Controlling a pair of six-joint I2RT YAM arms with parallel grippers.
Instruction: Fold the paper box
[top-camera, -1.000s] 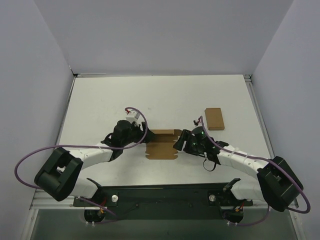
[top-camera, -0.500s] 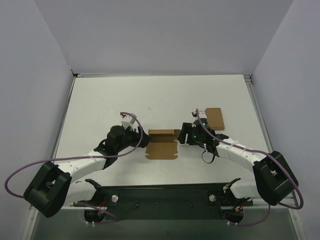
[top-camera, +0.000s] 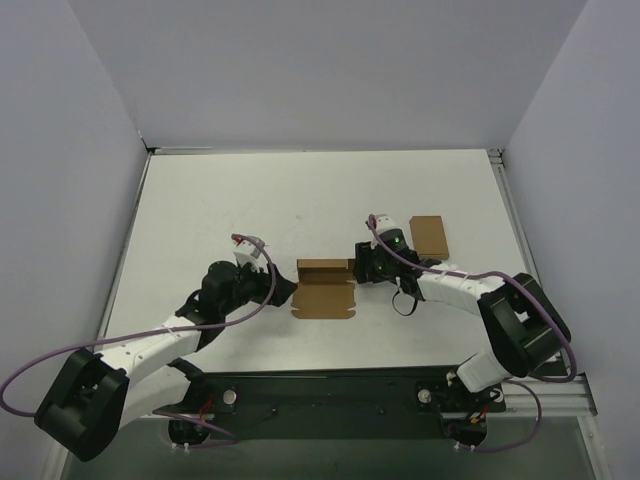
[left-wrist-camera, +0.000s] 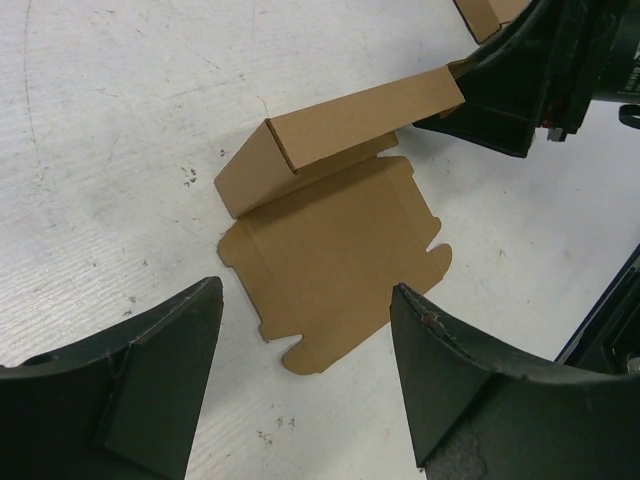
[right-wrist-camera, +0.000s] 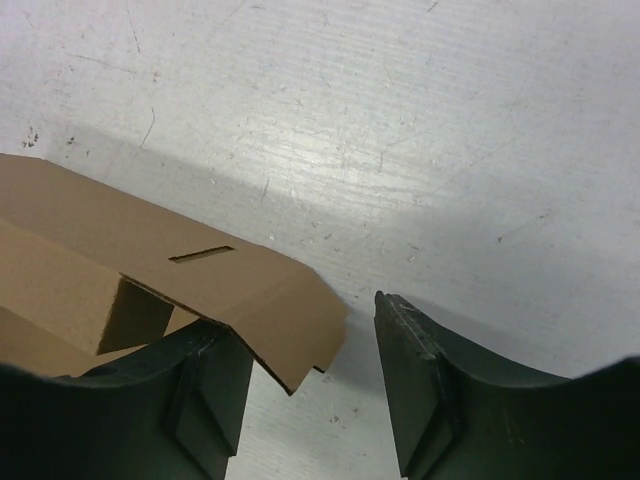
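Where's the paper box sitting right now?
In the top view, the paper box lies on the table between the left end effector and the right end effector, with a plain cardboard rectangle farther right.

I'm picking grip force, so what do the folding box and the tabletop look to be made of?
The paper box: thin brown kraft card, matte, judging by sharp creases, die-cut tabs and a thin raw edge. The table: a hard white surface, probably painted or laminated, matte with scuffs and fine scratches.

A scuffed white table (top-camera: 200, 200) stands between pale lavender walls (top-camera: 330, 70).
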